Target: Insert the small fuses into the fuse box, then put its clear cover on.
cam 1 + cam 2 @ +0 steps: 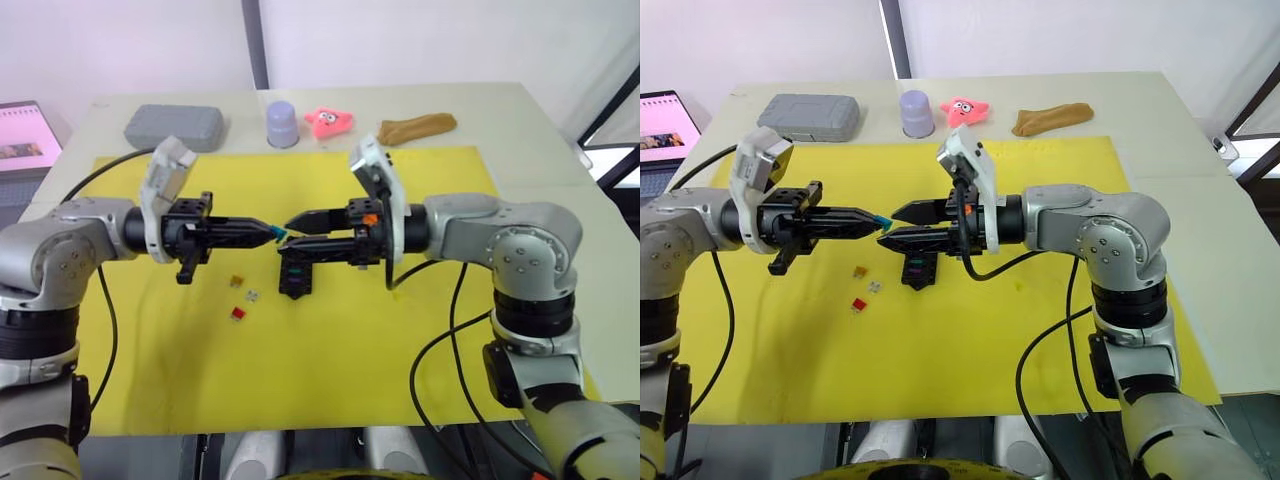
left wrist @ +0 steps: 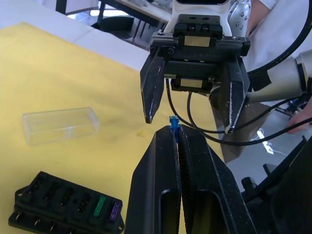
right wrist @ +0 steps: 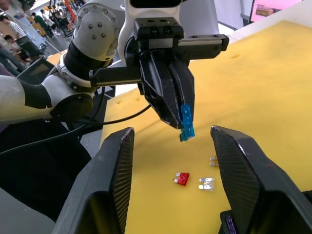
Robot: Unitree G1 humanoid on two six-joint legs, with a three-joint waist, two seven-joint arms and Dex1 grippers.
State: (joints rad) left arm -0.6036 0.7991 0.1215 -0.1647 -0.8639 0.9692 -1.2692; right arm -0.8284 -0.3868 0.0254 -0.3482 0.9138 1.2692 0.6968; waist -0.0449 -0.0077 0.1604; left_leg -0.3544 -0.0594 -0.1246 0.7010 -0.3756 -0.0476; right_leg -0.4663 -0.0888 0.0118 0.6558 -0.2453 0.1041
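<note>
Pale table [image 1: 520, 120], yellow mat [image 1: 330, 360], white wall [image 1: 120, 40] behind.

Tight gap above the fuse box, open mat in front.

Your left gripper [image 1: 878, 222], jaws pinched on the blue fuse [image 3: 186, 123], points tip to tip at the right gripper [image 1: 894, 225], whose jaws are spread, with only a narrow gap between them. The fuse box [image 1: 916, 270] sits just under the right jaws, and three loose fuses [image 1: 862, 288] lie near its left side. The clear cover [image 2: 59, 124] lies on the mat near the box. The near part of the yellow mat [image 1: 940, 370] is bare. The grey case [image 1: 810, 116], cup [image 1: 917, 113] and toys line the far tabletop [image 1: 1200, 200] edge.
</note>
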